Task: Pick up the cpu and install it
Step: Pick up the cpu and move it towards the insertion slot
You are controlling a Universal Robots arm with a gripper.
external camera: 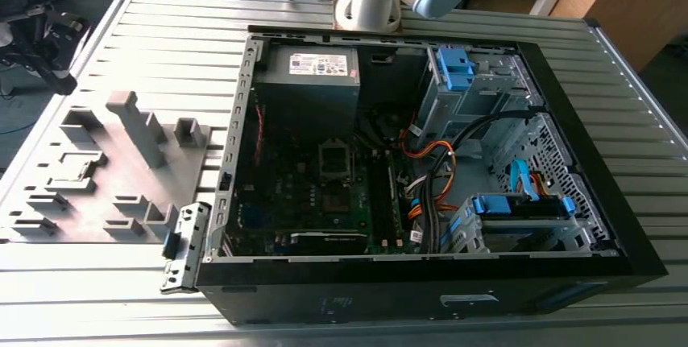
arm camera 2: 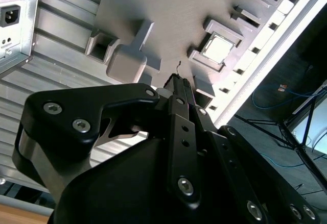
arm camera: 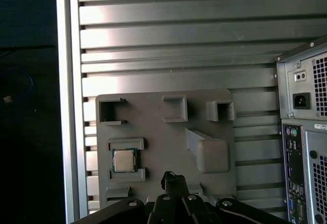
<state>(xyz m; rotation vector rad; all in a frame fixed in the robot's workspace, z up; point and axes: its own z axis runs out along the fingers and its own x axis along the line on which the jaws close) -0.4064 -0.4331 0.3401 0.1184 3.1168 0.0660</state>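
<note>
Beneath me lies the grey fixture plate (arm camera: 163,127) on the slatted alu table (arm camera: 179,35), w/ the cpu (arm camera: 123,160) flat in its framed nest, shiny side up, apart from my gripper (arm camera: 171,178). Fingers look pinched together, nothing btwn them. Nearest neighbour is a raised block (arm camera: 212,155), near my tips; open pockets line the plate's edge. First wrist view catches the PC case (arm camera: 304,132) from its rear, power socket incl. Exterior view has that case lying open: motherboard (external camera: 322,194), cables (external camera: 430,158), blue-tabbed drive cages (external camera: 473,89), my arm's base (external camera: 371,5) beyond.
</note>
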